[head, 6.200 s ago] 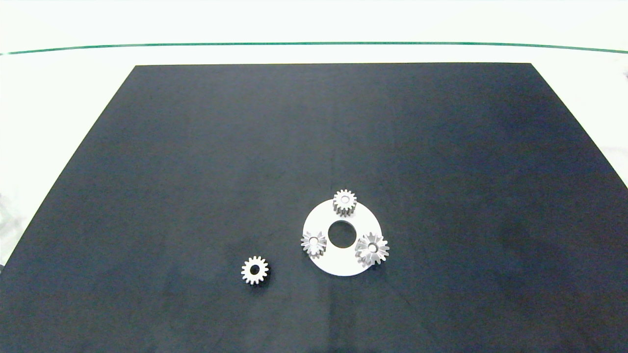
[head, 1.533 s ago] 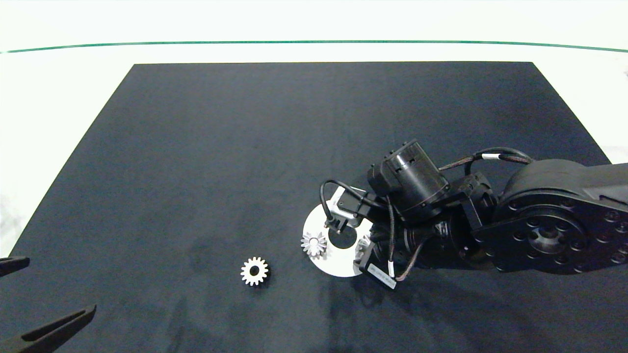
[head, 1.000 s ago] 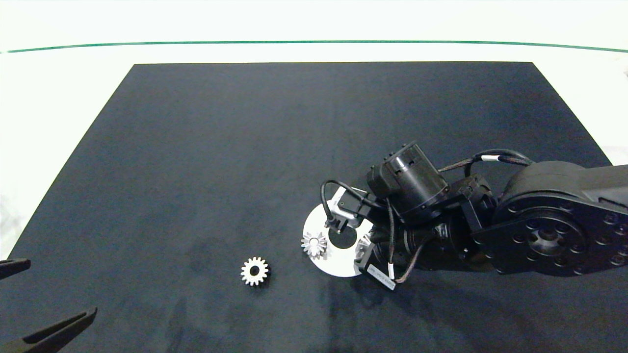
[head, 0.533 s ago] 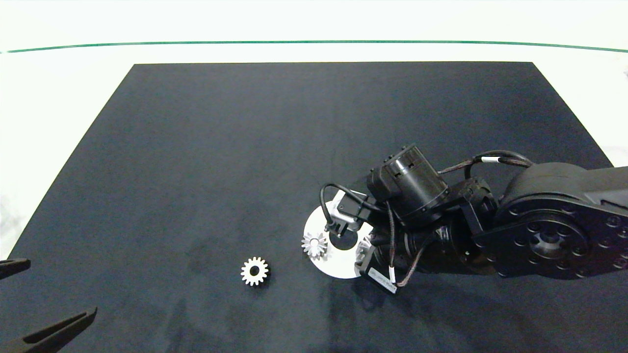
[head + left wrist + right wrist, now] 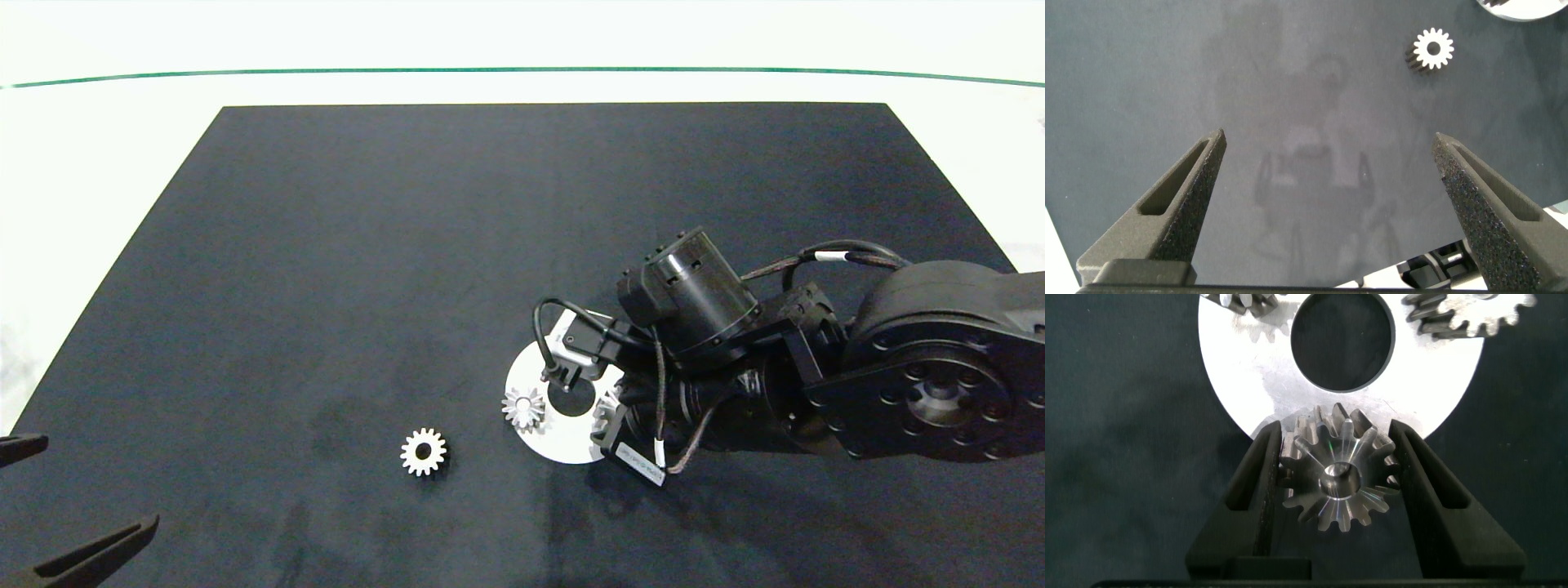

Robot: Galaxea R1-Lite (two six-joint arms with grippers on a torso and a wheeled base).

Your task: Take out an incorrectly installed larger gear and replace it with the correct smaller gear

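Right gripper is clamped on the shiny silver star-toothed larger gear at the white ring plate's edge. Matte blunt-toothed smaller gear lies well off, ahead of the spread-apart left gripper.

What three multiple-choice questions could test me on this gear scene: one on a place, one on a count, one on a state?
1. Where does the smaller gear lie?
A. on the white disc
B. on the black mat, apart from the disc
C. in the left gripper

2. How many gears show in the head view?
A. two
B. three
C. six

3. What is the right gripper doing?
A. gripping the larger gear
B. hanging open over bare mat
C. holding the white disc

Answers: 1 B, it sits alone on the black mat. 2 B, the fourth is hidden. 3 A, its fingers flank the teeth.
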